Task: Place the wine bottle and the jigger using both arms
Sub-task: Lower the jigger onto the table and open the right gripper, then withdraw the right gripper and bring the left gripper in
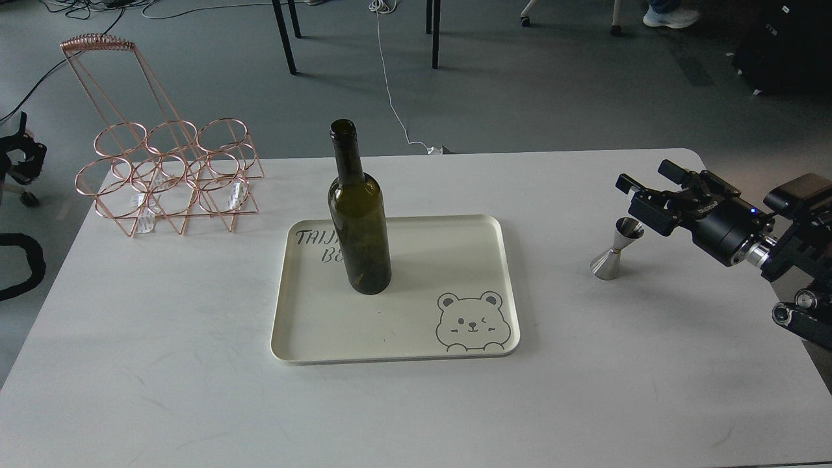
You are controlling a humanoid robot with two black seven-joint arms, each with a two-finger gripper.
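Observation:
The dark olive-green wine bottle stands upright on the back left part of the cream tray. The small steel jigger stands upright on the white table, right of the tray. My right gripper is open and empty. It hovers just above and to the right of the jigger, apart from it. My left arm shows only as dark parts at the far left edge, off the table; its fingers cannot be told apart.
A rose-gold wire bottle rack stands at the table's back left corner. The tray has a bear drawing at its front right. Chair legs and cables lie on the floor beyond the table.

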